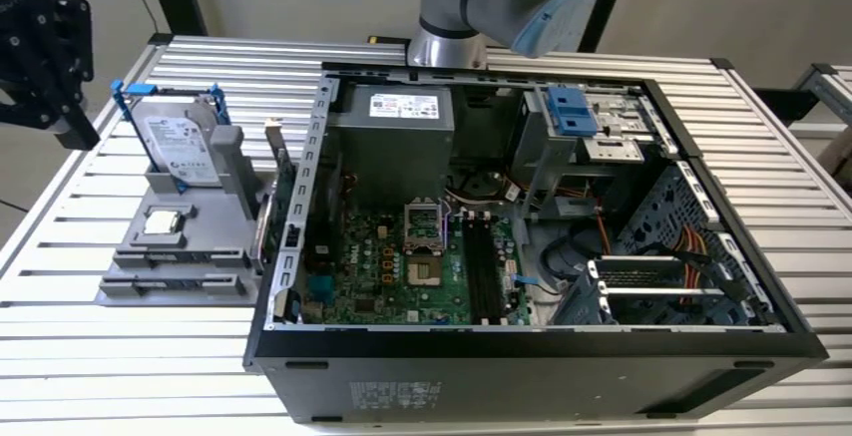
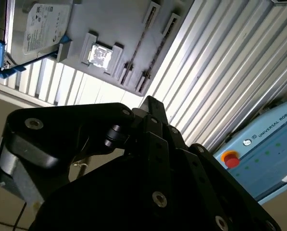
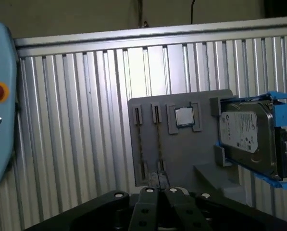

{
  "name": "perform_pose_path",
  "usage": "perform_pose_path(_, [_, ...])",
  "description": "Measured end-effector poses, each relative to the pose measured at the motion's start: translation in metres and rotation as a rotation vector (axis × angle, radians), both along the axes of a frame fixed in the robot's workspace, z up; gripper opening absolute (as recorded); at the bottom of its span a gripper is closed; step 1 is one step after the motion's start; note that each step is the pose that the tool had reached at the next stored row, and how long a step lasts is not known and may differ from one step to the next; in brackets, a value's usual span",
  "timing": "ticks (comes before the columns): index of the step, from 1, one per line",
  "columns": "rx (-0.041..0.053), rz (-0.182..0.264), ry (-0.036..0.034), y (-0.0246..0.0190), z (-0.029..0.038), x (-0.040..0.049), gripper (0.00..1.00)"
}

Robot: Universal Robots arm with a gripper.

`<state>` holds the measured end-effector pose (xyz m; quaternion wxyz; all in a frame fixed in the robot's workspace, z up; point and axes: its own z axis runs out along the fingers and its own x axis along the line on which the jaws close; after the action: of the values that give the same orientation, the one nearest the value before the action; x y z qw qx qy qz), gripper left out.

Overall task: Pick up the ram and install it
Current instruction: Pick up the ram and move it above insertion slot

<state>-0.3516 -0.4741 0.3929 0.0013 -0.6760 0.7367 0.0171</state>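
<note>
Your gripper [image 3: 160, 191] sits at the upper left of the exterior view, jaws together and empty. The ram [image 3: 158, 139] stands on edge in the tray [image 1: 127, 286], well apart from the jaws, its long axis pointing straight away from them. The exterior view adds the open case [image 1: 533, 341].

In the exterior view the arm [image 1: 460, 12] is seen as smooth silver-grey cylinders, with a rounded joint closed by a pale blue cap. At the exterior view's left edge its end is seen as a black, angular mass. In both wrist views the gripper [image 3: 160, 191] [image 2: 150, 102] is shown in matt black: a broad, rounded housing from which flat, bar-shaped links taper toward narrow fingertips. Small round silver screw heads are set into the housing and along the links. One dull grey face is seen on the housing's side in the second wrist view.
</note>
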Motion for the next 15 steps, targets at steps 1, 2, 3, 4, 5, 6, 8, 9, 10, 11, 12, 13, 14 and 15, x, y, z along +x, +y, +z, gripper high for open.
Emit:
perform_pose_path(1, [-0.0001,0.012,-0.0022,0.0000,0.0001,0.0000,0.00])
perform_pose_path(2, [-0.0002,0.022,-0.0053,0.0000,0.0002,0.0000,0.00])
perform_pose_path(3, [-0.0002,0.032,-0.0092,0.0000,0.0001,0.0000,0.00])
perform_pose_path(4, [-0.0002,0.041,-0.0137,0.0000,0.0001,0.0000,0.00])
perform_pose_path(5, [-0.0002,0.048,-0.0172,0.0000,0.0000,0.0000,0.00])
perform_pose_path(6, [-0.0001,0.052,-0.0186,0.0000,0.0000,0.0001,0.00])
perform_pose_path(8, [0.0000,0.057,-0.0196,0.0000,0.0000,0.0001,0.00])
perform_pose_path(9, [0.0000,0.060,-0.0197,0.0000,0.0000,0.0000,0.00])
perform_pose_path(10, [0.0000,0.063,-0.0198,0.0000,0.0000,0.0000,0.00])
perform_pose_path(11, [0.0000,0.066,-0.0197,0.0000,0.0000,0.0000,0.00])
perform_pose_path(12, [0.0000,0.069,-0.0198,0.0000,0.0000,0.0000,0.00])
perform_pose_path(13, [0.0001,0.071,-0.0197,0.0000,0.0000,0.0000,0.00])
perform_pose_path(14, [0.0000,0.073,-0.0197,0.0000,0.0000,0.0000,0.00])
perform_pose_path(15, [0.0001,0.076,-0.0197,0.0000,0.0000,0.0000,0.00])
